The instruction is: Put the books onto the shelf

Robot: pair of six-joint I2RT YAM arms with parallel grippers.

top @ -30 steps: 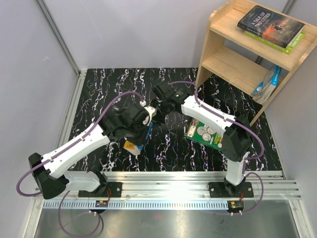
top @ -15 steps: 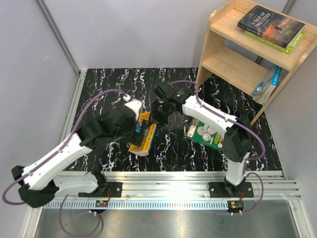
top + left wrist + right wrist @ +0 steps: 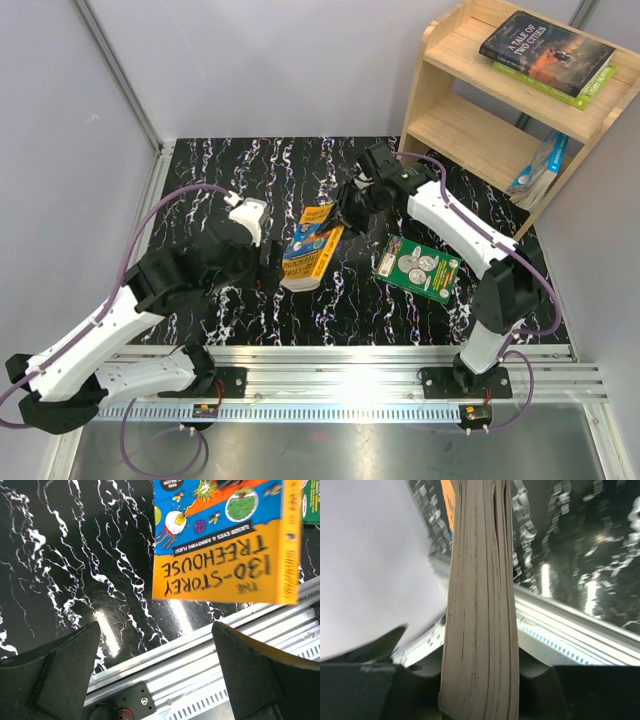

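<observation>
I have the right hand (image 3: 343,212) clamped on the 130-Storey Treehouse paperback (image 3: 310,250), gripping it at its far end; in the right wrist view the page edges (image 3: 480,605) run straight up between the two fingers (image 3: 370,680), which press on either cover. The paperback hangs out from that hand toward the near rail (image 3: 350,360), cover up and tilted; I cannot tell whether its near end touches the desk (image 3: 200,180). My left hand (image 3: 156,630) stands wide, holding nothing; its two fingertips (image 3: 85,640) stand short of the orange title band of the paperback (image 3: 225,555), which sits ahead of them and apart from both. From above, the left hand (image 3: 262,262) is just to the left of the paperback, near its lower half; no contact shows. The coin-cover book (image 3: 415,268) lies flat on the desk, nearer to me than the right hand and to its right, under the right forearm's line. The shelf (image 3: 450,120) stands beyond the right hand and to its right, well apart from the left hand; on its top board A Tale of Two Cities (image 3: 545,50) lies flat over a lime green book (image 3: 590,88); a blue book (image 3: 545,165) leans tilted low in the shelf's right side.
</observation>
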